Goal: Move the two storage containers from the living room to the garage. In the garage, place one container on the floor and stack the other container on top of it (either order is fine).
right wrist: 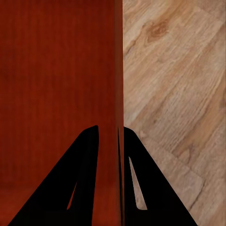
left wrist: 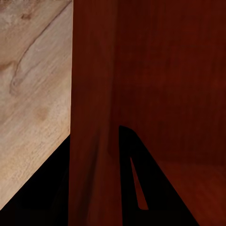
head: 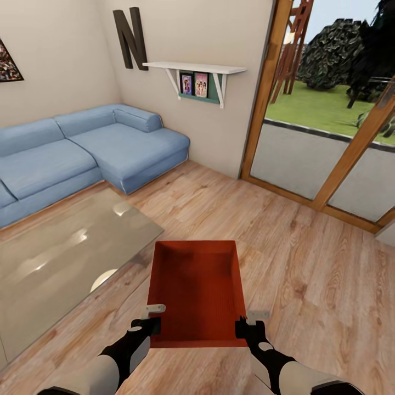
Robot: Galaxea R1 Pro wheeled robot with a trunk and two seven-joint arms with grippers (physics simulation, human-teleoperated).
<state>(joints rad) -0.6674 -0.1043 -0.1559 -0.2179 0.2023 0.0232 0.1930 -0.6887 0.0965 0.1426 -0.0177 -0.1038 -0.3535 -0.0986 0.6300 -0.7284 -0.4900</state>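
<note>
Red-orange ribbed open-top storage container [head: 197, 285] held above light wood-plank floor [head: 307, 258], just right of glass-topped coffee table [head: 60, 258]. Left gripper [head: 149, 325] fingers clamp its left wall, right gripper [head: 245, 328] fingers its right wall.

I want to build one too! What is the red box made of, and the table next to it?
The storage container looks like matte red-orange plastic: even colour, finely ribbed walls, though that is uncertain. The coffee table top looks like glossy glass: it reflects light and the floor shows through.
</note>
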